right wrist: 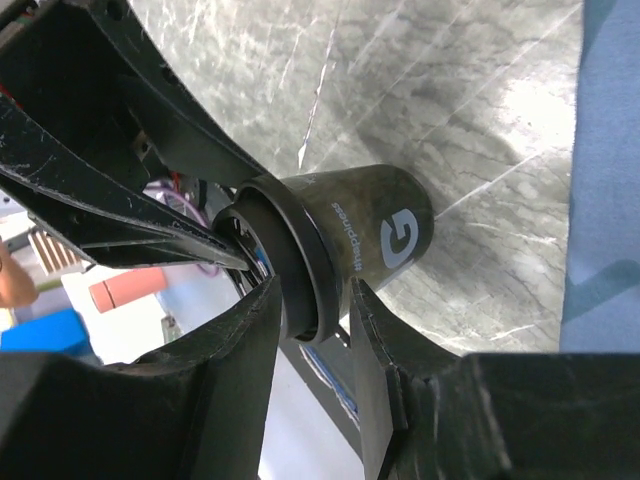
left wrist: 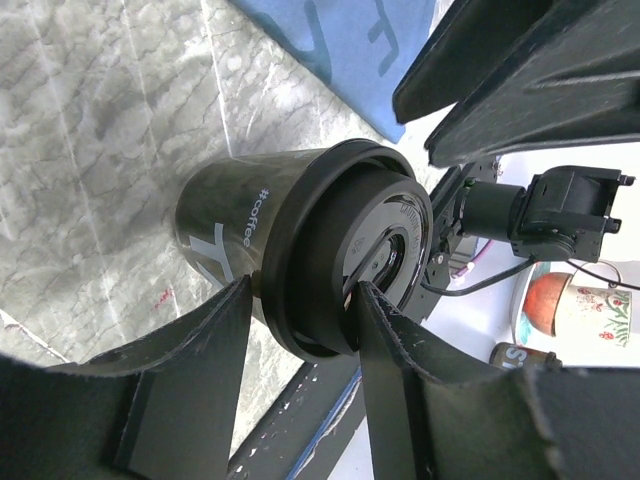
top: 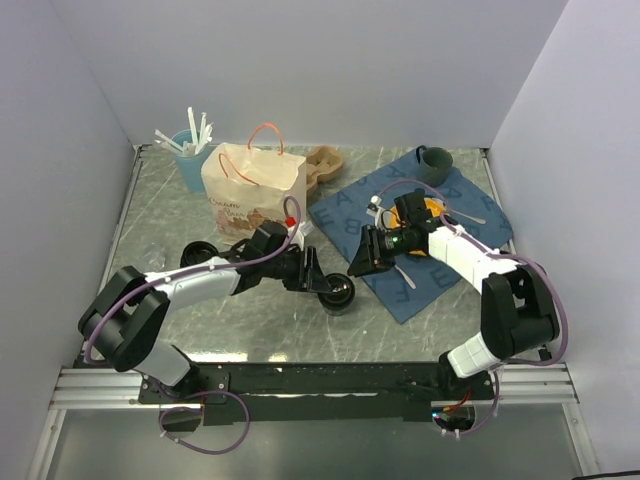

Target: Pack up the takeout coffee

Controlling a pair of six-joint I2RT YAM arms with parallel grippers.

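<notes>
The takeout coffee [top: 338, 292] is a small black lidded cup on the marble table, just in front of the paper bag [top: 255, 190]. My left gripper [top: 322, 280] reaches it from the left. In the left wrist view the cup [left wrist: 300, 250] has its lid rim between the open fingers of that gripper [left wrist: 303, 290], one on the lid's top and one under the rim. My right gripper [top: 358, 262] comes from the right. In the right wrist view its jaws [right wrist: 315, 290] straddle the same rim of the cup [right wrist: 370, 230], open, with a gap at the cup's side.
A blue lettered cloth [top: 350, 215] lies at the right, with a teal mug [top: 434, 163], an orange item [top: 430, 208] and a spoon [top: 470, 215] on it. A light-blue cup of white sticks [top: 190, 155] and a brown carrier [top: 322, 165] stand at the back.
</notes>
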